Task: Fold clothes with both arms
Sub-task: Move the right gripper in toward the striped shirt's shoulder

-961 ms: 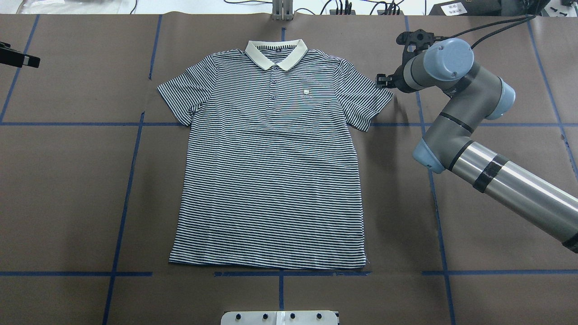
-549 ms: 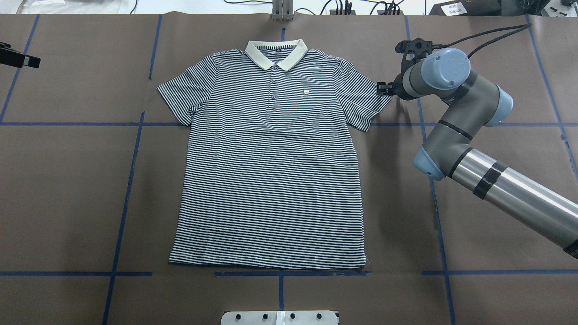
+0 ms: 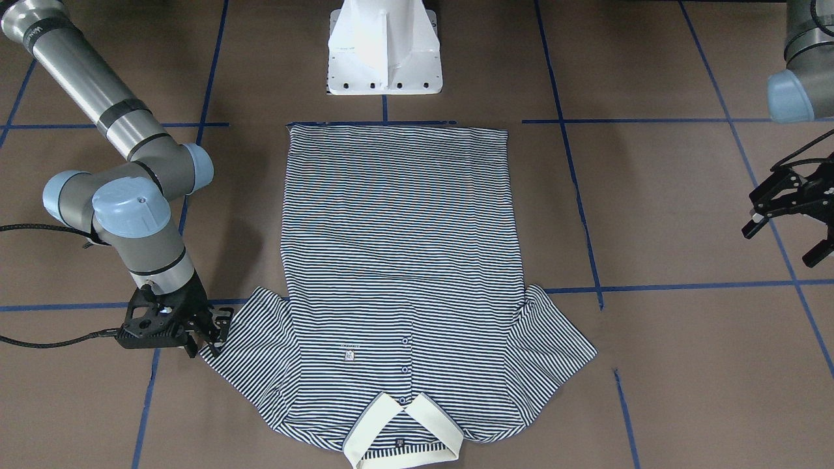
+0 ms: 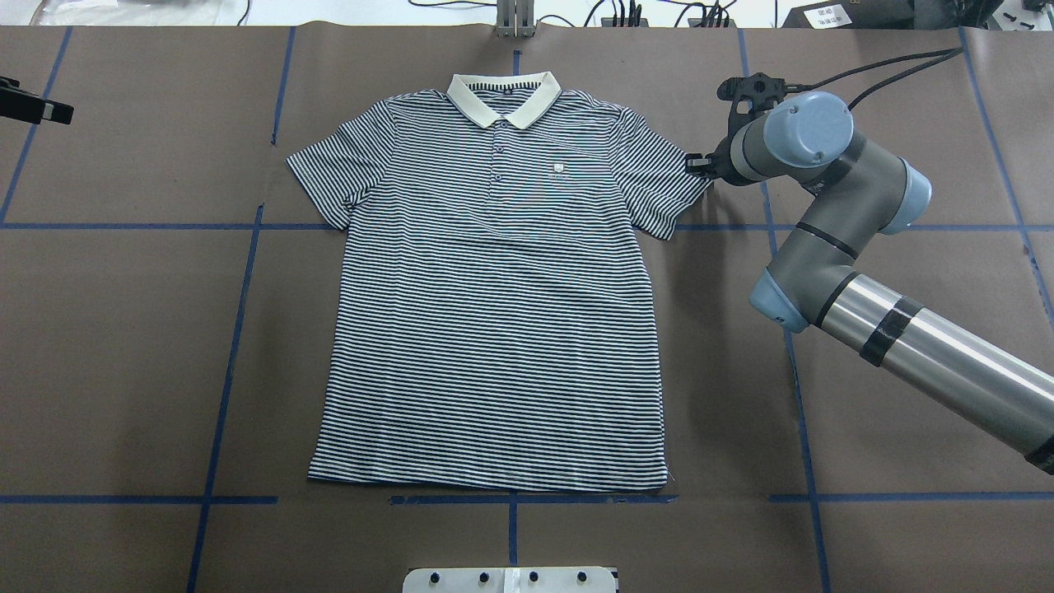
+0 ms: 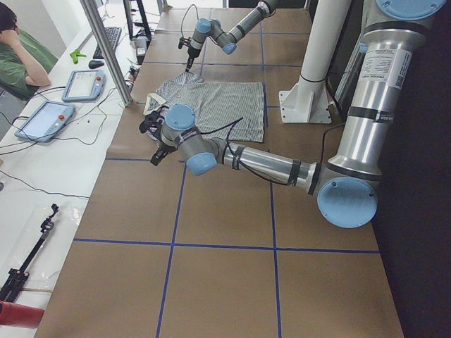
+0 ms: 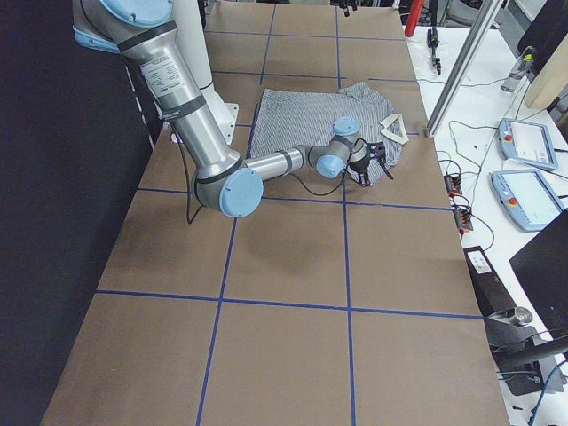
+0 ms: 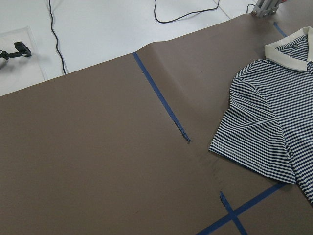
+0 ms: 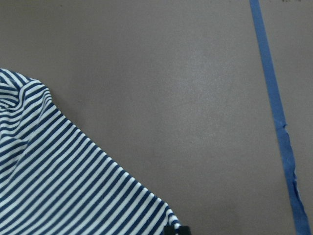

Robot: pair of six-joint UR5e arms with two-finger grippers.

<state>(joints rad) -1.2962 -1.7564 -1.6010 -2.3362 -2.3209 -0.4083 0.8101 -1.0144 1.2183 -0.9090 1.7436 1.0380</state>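
The striped polo shirt (image 4: pixel 494 313) lies flat and face up on the brown table, its cream collar (image 4: pixel 504 97) at the far side. My right gripper (image 4: pixel 698 166) is down at the outer hem of the shirt's right sleeve (image 3: pixel 251 339). Its fingers are closing on the sleeve corner, with only a small gap left. The right wrist view shows that sleeve corner (image 8: pixel 63 186) with one black fingertip (image 8: pixel 174 230) touching it. My left gripper (image 3: pixel 785 218) hangs open above the table, far from the other sleeve (image 7: pixel 259 132).
The white pedestal base (image 3: pixel 384 49) stands just beyond the shirt's bottom hem. Blue tape lines (image 4: pixel 230 329) cross the brown table cover. A metal post (image 4: pixel 515 21) stands beyond the collar. A side bench holds tablets (image 5: pixel 84 84), with a person (image 5: pixel 17 53) beside it.
My right gripper has moved slightly nearer and down onto the right sleeve's edge. The shirt and the left gripper have not moved.
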